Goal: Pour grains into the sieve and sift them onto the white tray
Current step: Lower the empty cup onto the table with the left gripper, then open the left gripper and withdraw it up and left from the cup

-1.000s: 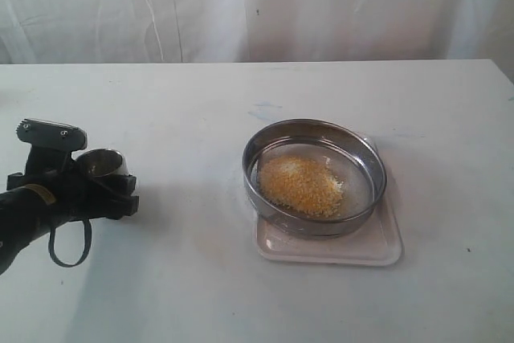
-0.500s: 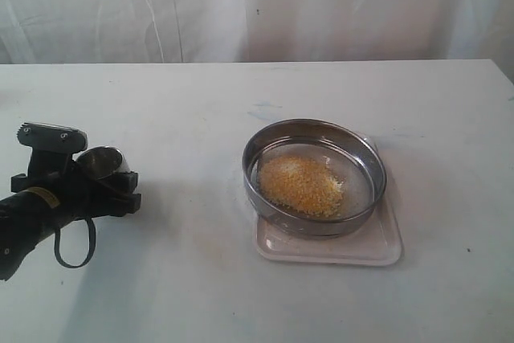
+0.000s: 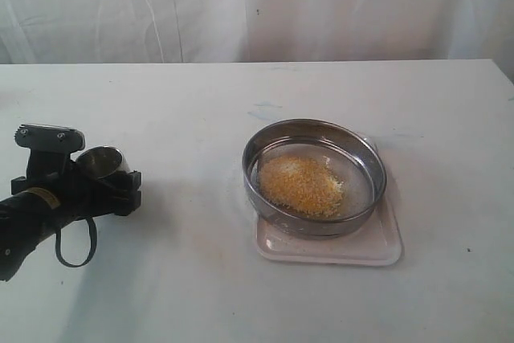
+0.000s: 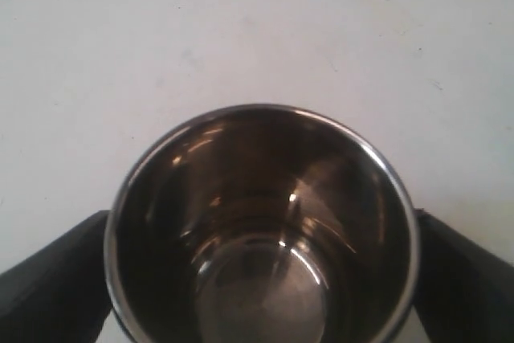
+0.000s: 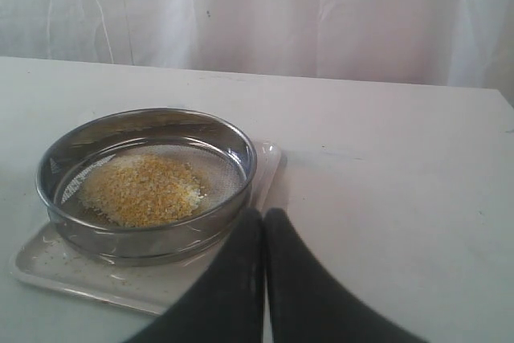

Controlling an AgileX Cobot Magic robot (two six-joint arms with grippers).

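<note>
grains [image 3: 301, 185] lay in a golden-yellow mound with paler bits on the mesh of the sieve [image 3: 315, 123], off toward one side of it. the sieve sat on the white tray [image 3: 387, 251], whose lip showed past the steel rim on the near and right sides in the exterior view. well apart, at the left of the table [image 3: 185, 110], the left gripper [image 3: 122, 189] lay low with its black fingers [image 4: 52, 283] on either side of a small steel cup [image 4: 263, 222], which was empty inside. whether they pressed on its wall or stood just clear could not be told. the right gripper [image 5: 263, 214] had its fingers closed together on nothing, with the sieve and tray in sight beyond them.
</note>
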